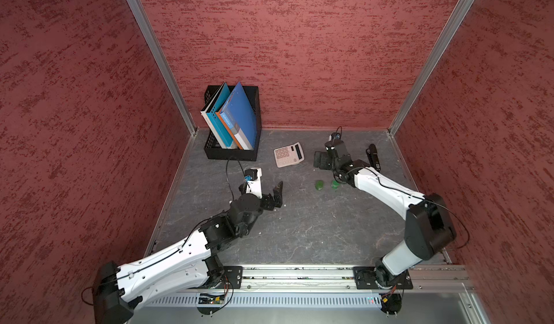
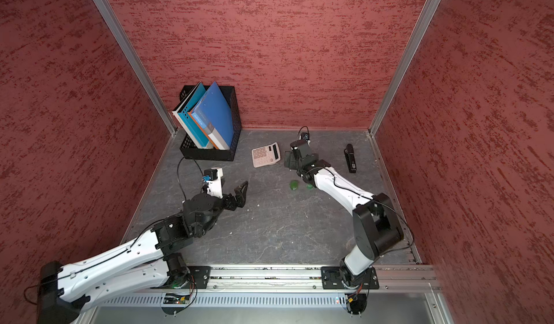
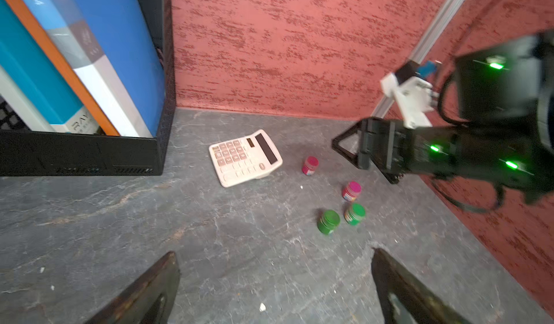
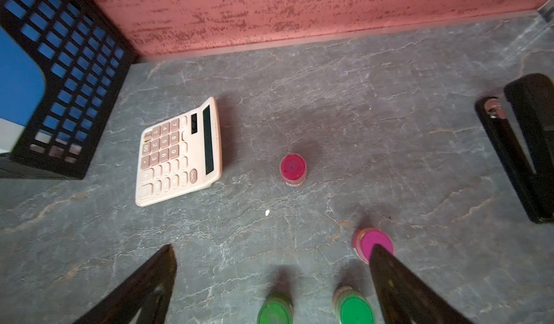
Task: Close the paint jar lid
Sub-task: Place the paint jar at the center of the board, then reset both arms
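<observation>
Left wrist view shows the paint jars [image 3: 351, 191] standing near the calculator [image 3: 245, 157], seemingly all capped; which lid is loose I cannot tell. With left gripper [image 3: 273, 252] and right gripper [image 4: 272, 246] spread and empty, steady the body, then press squarely down.

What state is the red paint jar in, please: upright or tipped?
Upright: the red paint jar stands on its base, round top facing up.

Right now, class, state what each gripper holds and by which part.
Nothing is held: the left gripper and right gripper are both open and empty.
</observation>
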You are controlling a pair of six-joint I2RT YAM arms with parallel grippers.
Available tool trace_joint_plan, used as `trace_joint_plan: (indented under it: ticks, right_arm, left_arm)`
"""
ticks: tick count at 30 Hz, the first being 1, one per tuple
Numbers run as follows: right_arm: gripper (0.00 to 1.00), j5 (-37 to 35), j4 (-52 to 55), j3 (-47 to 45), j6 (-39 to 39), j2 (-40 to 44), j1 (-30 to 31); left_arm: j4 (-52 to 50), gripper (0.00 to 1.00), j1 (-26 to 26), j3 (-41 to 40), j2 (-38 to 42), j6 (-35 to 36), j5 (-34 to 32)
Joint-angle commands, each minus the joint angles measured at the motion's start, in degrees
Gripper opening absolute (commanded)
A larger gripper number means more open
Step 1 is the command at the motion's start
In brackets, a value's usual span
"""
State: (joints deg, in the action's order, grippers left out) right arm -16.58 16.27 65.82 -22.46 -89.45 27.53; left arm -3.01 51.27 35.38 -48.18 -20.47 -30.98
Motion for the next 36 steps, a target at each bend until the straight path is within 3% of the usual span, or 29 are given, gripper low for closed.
trace_joint_plan:
  ticks: [1, 8, 17, 24, 29, 36]
  right_arm:
    - [0.99, -0.8, 2.1, -4.4, 0.6, 4.6, -0.2]
    - [0.99, -8.6, -0.6, -12.2, 2.7, 15.0, -0.2]
    - [0.99, -24.6, -12.1, -21.4, 10.5, 19.8, -3.7]
    - [0.99, -21.1, -37.1, -33.9, 18.1, 22.8, -10.3]
    - [0.99, -17.9, -37.5, -33.3, 17.9, 17.8, -12.8]
    - [0.99, -16.0, -50.5, -37.4, 22.4, 11.6, -16.1]
  left_arm:
    - [1.2, 1.0, -5.3, 1.0, -2.3, 2.5, 6.1]
    - [4.3, 1.0, -17.4, 4.2, -11.4, 10.1, 8.0]
    - [19.3, 1.0, -35.2, 2.6, -20.0, 16.5, 10.1]
    - [29.6, 1.0, -42.1, 0.3, -30.9, 20.2, 11.3]
    - [34.5, 1.0, -44.8, -1.0, -32.4, 21.1, 13.0]
    - [37.7, 1.0, -51.2, -2.9, -31.9, 19.3, 22.8]
